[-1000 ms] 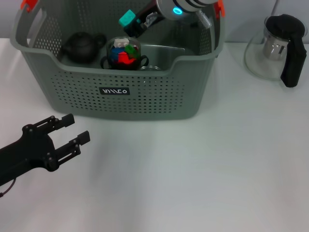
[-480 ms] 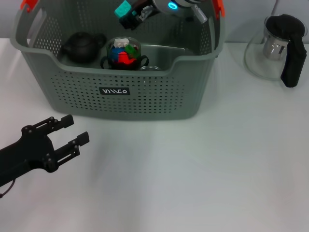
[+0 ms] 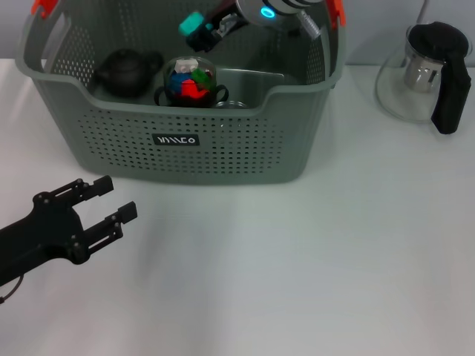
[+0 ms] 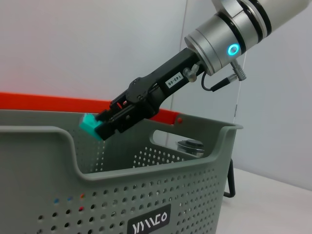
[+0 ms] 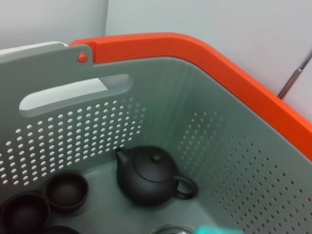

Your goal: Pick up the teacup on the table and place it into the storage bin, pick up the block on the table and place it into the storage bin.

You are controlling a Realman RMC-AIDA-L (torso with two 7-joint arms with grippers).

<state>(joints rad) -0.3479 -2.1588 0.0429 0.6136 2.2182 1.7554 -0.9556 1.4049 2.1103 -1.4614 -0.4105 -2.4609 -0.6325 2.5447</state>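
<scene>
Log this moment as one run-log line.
right pincer: shut on teal block, above storage bin interior | left pincer: open, idle over table, front-left of bin | bin holds: black teapot

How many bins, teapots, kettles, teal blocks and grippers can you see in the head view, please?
bin: 1
teapot: 1
kettle: 1
teal block: 1
grippers: 2, left gripper and right gripper
Total: 6

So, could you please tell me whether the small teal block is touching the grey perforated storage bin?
Apart. The left wrist view shows the teal block clamped by the right gripper, above the storage bin rim.
</scene>
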